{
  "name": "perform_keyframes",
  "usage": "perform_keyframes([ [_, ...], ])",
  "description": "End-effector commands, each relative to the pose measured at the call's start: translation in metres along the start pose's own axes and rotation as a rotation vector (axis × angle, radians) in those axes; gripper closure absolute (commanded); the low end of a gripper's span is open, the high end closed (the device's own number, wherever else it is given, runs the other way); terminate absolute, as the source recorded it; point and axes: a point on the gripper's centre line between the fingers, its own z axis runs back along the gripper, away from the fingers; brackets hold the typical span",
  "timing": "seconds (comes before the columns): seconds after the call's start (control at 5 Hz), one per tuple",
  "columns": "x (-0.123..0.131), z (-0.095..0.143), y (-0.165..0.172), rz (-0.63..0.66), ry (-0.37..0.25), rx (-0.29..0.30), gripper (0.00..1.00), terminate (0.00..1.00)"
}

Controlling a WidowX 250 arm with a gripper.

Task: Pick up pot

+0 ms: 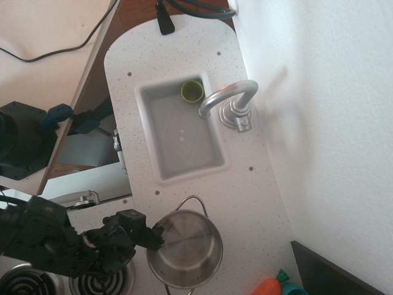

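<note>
The pot [187, 251] is a round shiny steel pot with thin wire loop handles. It stands on the speckled white counter [245, 196] at the bottom, below the sink. My black gripper [157, 238] reaches in from the lower left and sits at the pot's left rim. Its fingers look slightly apart, with one fingertip [161, 232] over the rim's edge. I see no firm grip on the pot, which rests flat on the counter.
A sink [212, 165] holds a small green cup [192, 91] in its far corner, with a chrome faucet [228, 101] beside it. Stove burners [92, 284] lie under my arm at the bottom left. An orange toy carrot [270, 287] lies at the bottom right. A white wall runs along the right.
</note>
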Motion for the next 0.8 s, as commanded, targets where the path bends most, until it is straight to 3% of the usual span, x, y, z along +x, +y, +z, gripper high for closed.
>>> perform_keyframes([
  [0.0,0.0023,0.0072,-0.0121,-0.023,-0.024,-0.059,0.00,0.00],
  [0.6,0.0006,0.0084,-0.0139,-0.026,-0.044,-0.074,0.00,0.00],
])
